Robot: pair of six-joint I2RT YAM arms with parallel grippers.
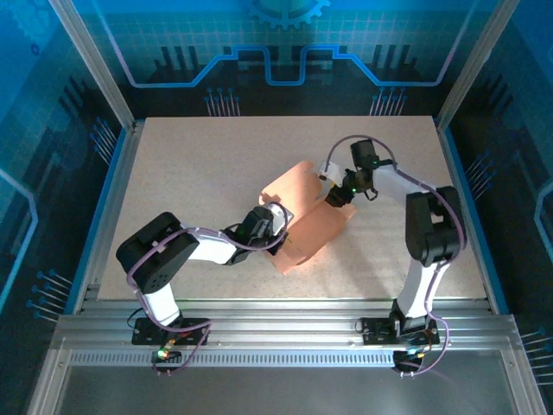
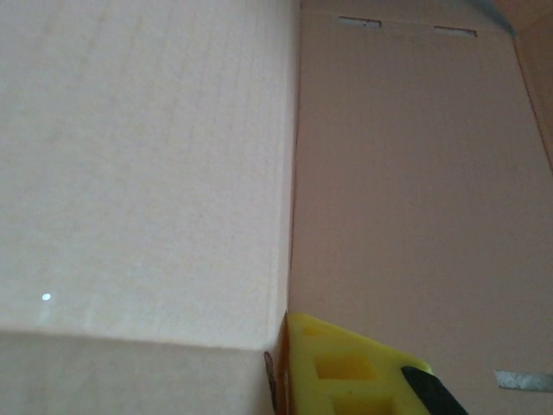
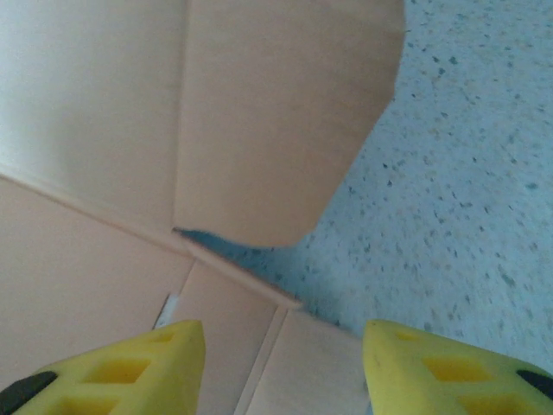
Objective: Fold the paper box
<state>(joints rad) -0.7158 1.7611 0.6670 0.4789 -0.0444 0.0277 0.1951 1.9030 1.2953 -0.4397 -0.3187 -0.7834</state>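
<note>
Top external view: the thin salmon-orange cardboard paper box (image 1: 313, 232) looks barely half-folded, with one flap (image 1: 292, 180) raised at eleven o'clock. The right gripper (image 1: 337, 197) gapes empty, and I cannot tell the left gripper (image 1: 273, 223)'s grasp.

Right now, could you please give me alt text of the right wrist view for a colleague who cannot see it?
A creased salmon-orange paper box with a rounded flap sits on the speckled table. The right end effector is open, its yellow fingers at the bottom edge.
</note>
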